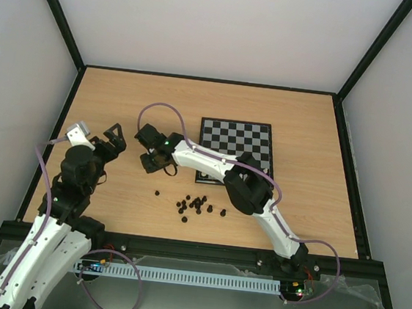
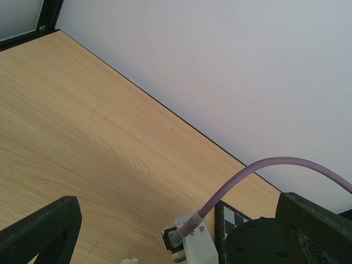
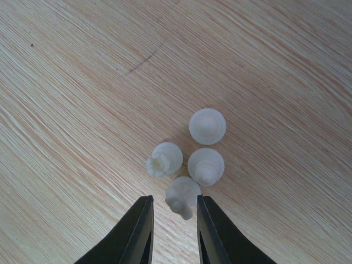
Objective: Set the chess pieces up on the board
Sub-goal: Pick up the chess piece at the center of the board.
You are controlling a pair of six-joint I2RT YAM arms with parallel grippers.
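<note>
The four small white plastic chess pieces lie in a tight cluster on the light wooden table. They are off the square black-and-grey checked chessboard, beyond its left edge. A white piece shows on a square of the board. The nearest white piece stands upright, between my jaws.

My right gripper is closing. Its black fingers straddle that piece, narrowly parted. Bare wood shows between the left finger and the piece. Whether the right finger touches it, I cannot tell.

A scatter of small black chess pieces lies off the board's near edge, apart from the white cluster.

Hazards, as I judge them:

1. Off-centre closure. If one finger meets the piece first, it will shove the piece sideways. The rounded plastic may then roll or squirt out.
2. Crowding. The neighbouring pieces sit just beside the target, so any shove would scatter them.
3. Tilted grasp. A piece clamped at a slant would reach the board tilted and could topple on release.
</note>
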